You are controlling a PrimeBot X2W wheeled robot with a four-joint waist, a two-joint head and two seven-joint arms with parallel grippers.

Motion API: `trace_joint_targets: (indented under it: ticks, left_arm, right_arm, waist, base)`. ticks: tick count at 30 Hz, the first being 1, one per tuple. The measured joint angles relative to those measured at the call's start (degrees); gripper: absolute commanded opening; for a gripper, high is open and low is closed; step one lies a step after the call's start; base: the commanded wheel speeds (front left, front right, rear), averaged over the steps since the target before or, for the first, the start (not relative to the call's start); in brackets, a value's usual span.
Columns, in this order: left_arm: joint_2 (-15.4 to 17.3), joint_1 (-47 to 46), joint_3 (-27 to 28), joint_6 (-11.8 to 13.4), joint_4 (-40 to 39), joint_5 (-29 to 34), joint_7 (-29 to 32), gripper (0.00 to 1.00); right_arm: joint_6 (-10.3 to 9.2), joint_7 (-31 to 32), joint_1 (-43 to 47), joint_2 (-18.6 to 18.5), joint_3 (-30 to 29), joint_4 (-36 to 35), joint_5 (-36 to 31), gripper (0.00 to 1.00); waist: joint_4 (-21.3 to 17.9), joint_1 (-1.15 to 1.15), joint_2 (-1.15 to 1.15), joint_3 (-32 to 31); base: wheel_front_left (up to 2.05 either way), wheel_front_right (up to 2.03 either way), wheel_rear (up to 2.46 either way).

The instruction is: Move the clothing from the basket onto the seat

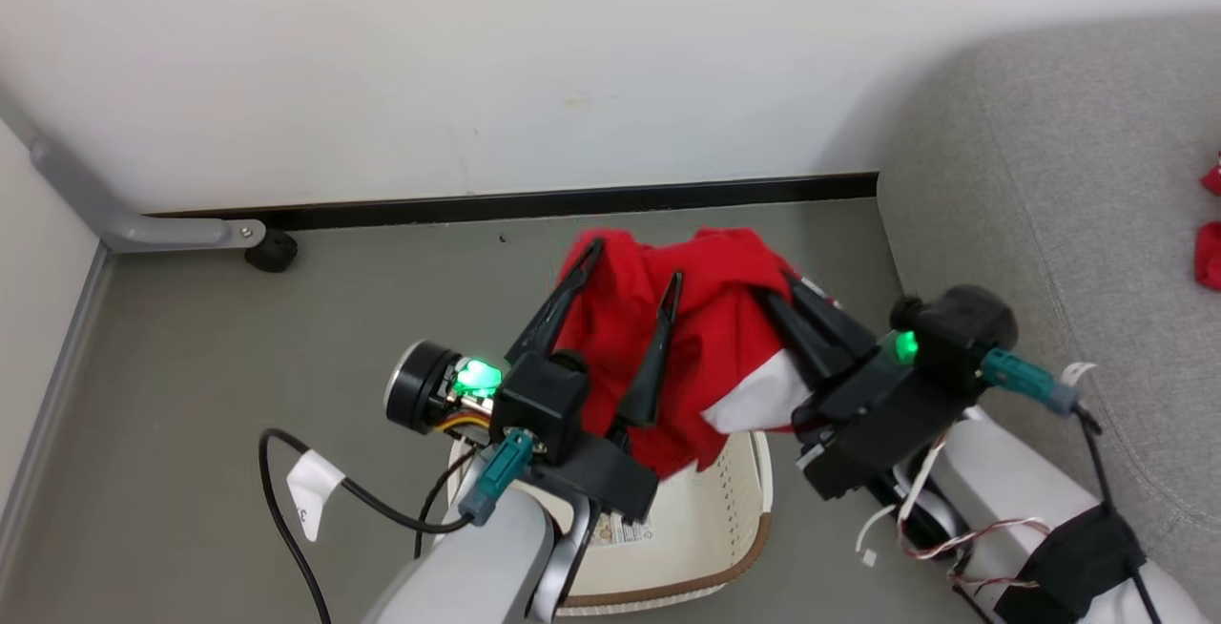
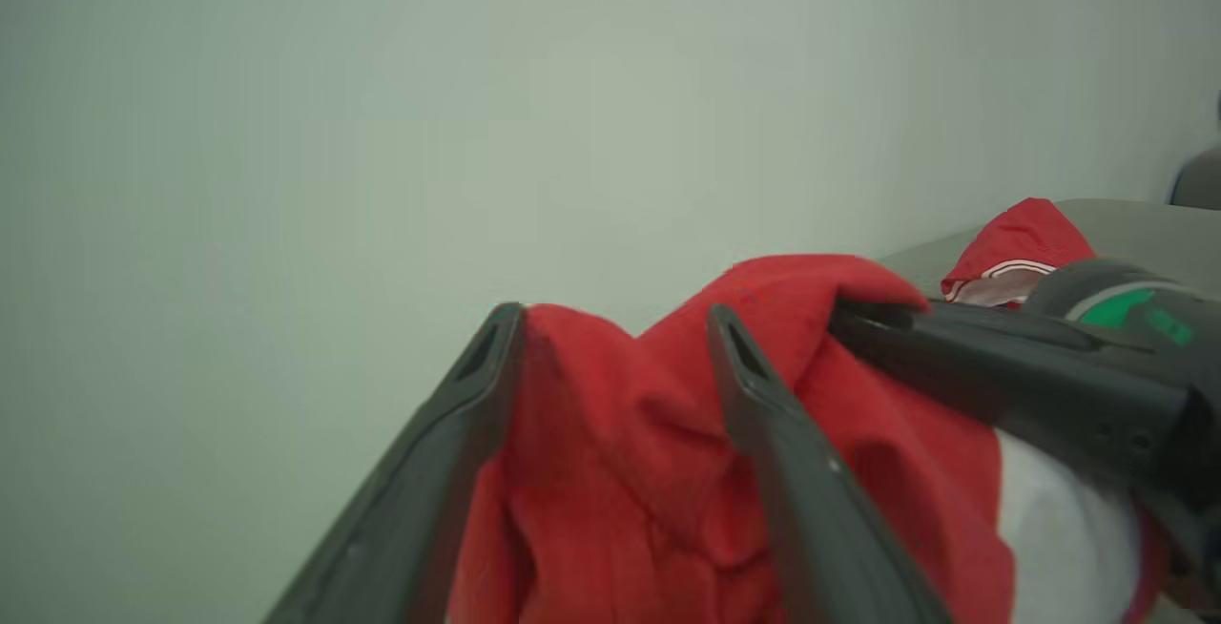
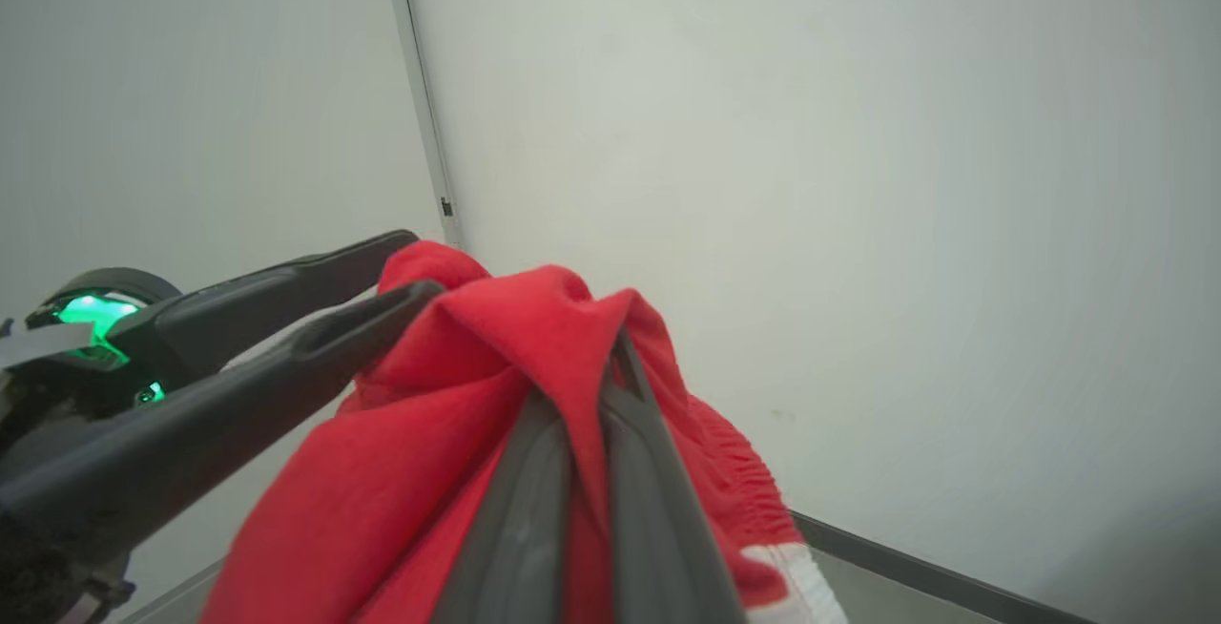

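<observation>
**Head view.** The right gripper (image 1: 777, 288) is closed tight on the upper right fold of a red garment (image 1: 711, 338). The right wrist view shows cloth pinched between its two fingers. The left gripper (image 1: 635, 263) has its fingers spread wide. Cloth lies slack between and behind them, with no pinch on it. The garment, red with a white panel at its lower right, hangs in the air above the basket (image 1: 739, 500). Its lower edge overlaps the basket's far side in this view. A sticker (image 1: 620, 533) shows on the basket's bottom. The basket stands on the grey floor (image 1: 286, 357), near the seat (image 1: 1049, 156) at the robot's right. More red clothing (image 1: 1210, 257) lies on the seat at the view's right edge, well apart from the held garment.
</observation>
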Motion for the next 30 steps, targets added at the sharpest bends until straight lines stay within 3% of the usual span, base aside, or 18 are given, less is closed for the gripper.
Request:
trace_joint_targets:
  ticks: [13,30]
  left_arm:
    - [0.1,3.5,-1.0,0.0,2.5,-1.4,0.0,1.0]
    - [0.2,2.4,-3.9,0.0,3.5,-4.5,0.0,1.0]
  right_arm:
    - [0.0,0.0,-1.5,-3.3,-7.7,0.0,1.4,0.0]
    - [0.0,0.0,-2.8,-6.0,-9.1,-1.9,2.2,0.0]
  waist:
    - [-4.3,0.0,0.0,-0.5]
    - [-14.1,0.0,0.0,1.8]
  base:
    - [0.0,0.0,0.0]
    - [0.0,0.0,0.0]
